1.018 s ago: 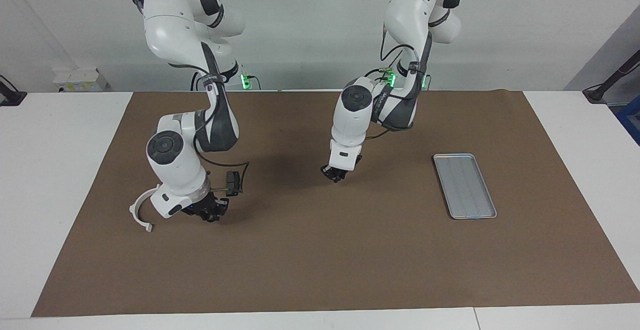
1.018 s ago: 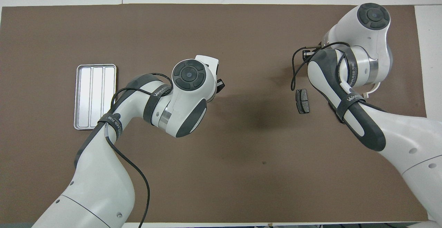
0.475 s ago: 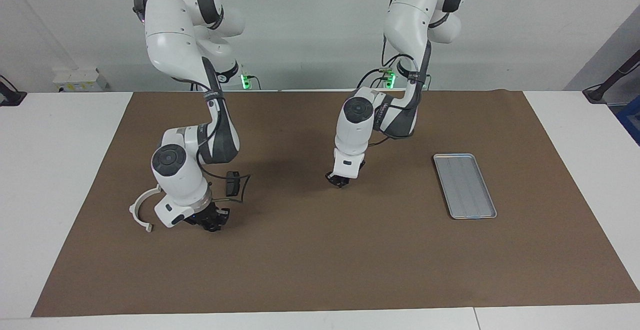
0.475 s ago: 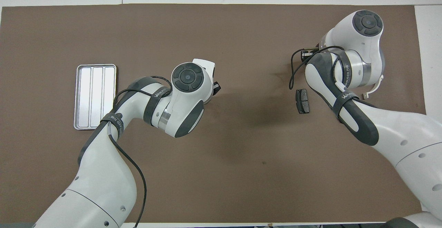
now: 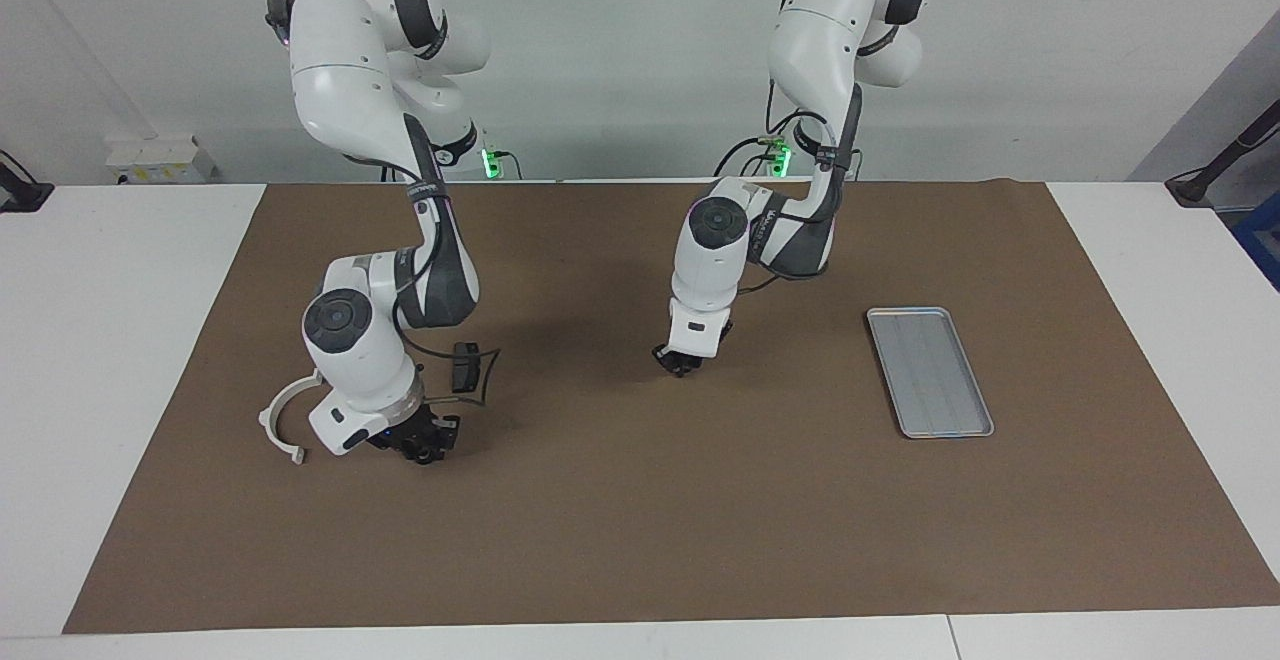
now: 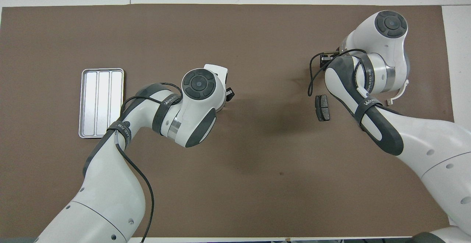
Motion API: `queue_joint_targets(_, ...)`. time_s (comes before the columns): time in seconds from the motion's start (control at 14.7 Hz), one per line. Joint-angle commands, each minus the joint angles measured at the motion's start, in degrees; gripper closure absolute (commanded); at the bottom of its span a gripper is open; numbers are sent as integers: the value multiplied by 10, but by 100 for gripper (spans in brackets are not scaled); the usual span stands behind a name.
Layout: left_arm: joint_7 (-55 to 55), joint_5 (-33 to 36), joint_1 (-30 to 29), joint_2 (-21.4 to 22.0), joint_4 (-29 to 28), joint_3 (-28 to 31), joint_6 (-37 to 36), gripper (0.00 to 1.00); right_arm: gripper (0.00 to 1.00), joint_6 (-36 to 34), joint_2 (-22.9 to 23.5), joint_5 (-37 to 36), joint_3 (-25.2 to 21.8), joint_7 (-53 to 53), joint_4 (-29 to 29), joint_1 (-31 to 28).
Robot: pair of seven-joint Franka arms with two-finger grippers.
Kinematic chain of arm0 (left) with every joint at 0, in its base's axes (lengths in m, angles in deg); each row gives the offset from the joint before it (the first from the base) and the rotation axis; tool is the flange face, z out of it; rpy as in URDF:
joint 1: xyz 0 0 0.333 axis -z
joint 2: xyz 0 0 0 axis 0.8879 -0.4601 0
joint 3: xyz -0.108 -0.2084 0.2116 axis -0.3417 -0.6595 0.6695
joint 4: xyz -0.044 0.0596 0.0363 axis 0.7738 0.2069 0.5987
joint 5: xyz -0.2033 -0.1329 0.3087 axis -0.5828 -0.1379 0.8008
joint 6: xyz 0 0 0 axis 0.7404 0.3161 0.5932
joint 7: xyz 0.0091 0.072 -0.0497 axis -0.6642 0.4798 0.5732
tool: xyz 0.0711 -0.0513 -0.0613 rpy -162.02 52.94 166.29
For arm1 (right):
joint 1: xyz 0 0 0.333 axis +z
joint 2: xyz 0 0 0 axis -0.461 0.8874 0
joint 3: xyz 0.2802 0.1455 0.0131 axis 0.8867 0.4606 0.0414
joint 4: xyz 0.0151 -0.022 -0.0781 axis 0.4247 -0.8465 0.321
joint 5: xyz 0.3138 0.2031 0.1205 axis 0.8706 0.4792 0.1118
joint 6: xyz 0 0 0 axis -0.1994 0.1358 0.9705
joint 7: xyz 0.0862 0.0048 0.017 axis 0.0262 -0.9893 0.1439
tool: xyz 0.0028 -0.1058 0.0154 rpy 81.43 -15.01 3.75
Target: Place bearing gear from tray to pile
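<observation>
The silver tray [image 5: 930, 370] [image 6: 101, 103] lies toward the left arm's end of the table, its ribbed floor bare. No bearing gear shows in either view. The pile sits at the right arm's end: a white half-ring bracket [image 5: 283, 422] [image 6: 400, 92] and a dark brake pad [image 5: 463, 368] [image 6: 322, 107]. My right gripper [image 5: 420, 445] [image 6: 325, 57] hangs low over the mat beside the bracket and pad. My left gripper [image 5: 681, 365] [image 6: 229, 94] hangs low over the middle of the mat, well away from the tray, largely hidden under its wrist from above.
A brown mat [image 5: 640, 540] covers most of the white table [image 5: 100, 340]. A black cable [image 5: 485, 380] loops from the right wrist beside the brake pad. Both forearms lean out over the mat.
Both grippers have sunk a little toward the mat since a second ago. The left wrist has turned more upright. Tray, bracket and pad have stayed put.
</observation>
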Motion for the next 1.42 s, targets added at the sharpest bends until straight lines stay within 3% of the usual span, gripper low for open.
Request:
queue_joint_targets(0.0,0,14,-10,40,-3,14,-37,0,0,-54,-30,-8,7,26,7,12)
queue_joint_targets(0.14,-12,16,-49,99,-10,16,-87,0,0,-91,-54,-3,8,53,8,31)
queue_joint_targets(0.34,-134,14,-131,185,-8,16,-182,0,0,-140,-90,3,11,200,13,89)
queue_joint_targets(0.54,-249,13,-200,255,-6,18,-273,0,0,-154,-92,4,12,403,35,164)
queue_joint_targets(0.68,-325,10,-238,284,-4,18,-320,0,0,-150,-93,5,14,476,35,194)
queue_joint_targets(0.95,-388,10,-277,296,7,15,-385,0,0,-144,-85,19,16,564,38,251)
queue_joint_targets(1.36,-426,8,-312,297,4,7,-371,0,0,-112,-13,-7,15,626,74,296)
